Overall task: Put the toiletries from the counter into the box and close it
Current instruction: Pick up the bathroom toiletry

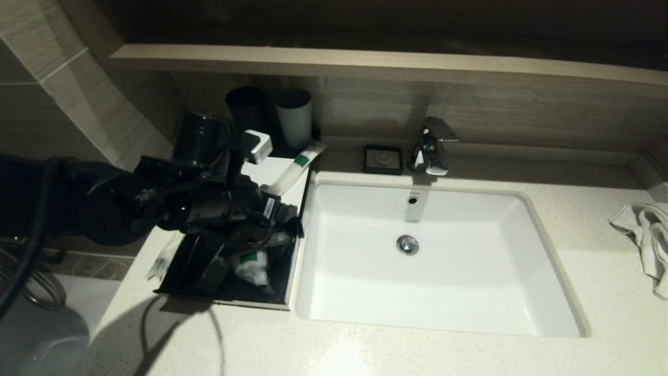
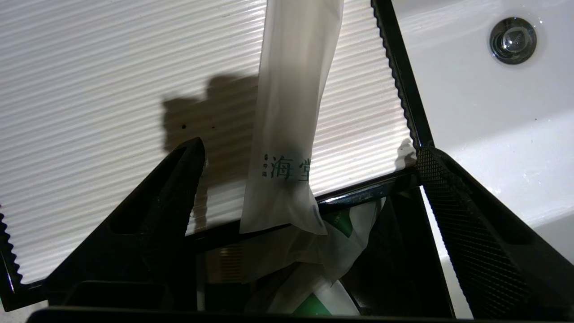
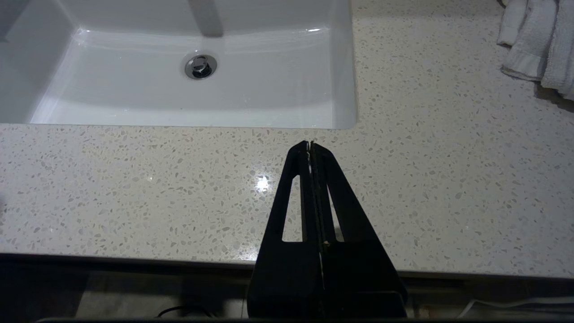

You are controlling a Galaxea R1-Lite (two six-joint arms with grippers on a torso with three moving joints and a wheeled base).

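The head camera looks down from high and far on the whole surface (image 1: 469,350), with the sink (image 1: 365,292) in the middle and the box (image 1: 300,190) at 9 o'clock. The left wrist camera sits very near over the box (image 2: 112,89), facing its ribbed top, the sink drain (image 2: 512,39) at 2 o'clock. The right wrist camera looks from the front edge toward the sink (image 3: 341,89). All three views share the drain.
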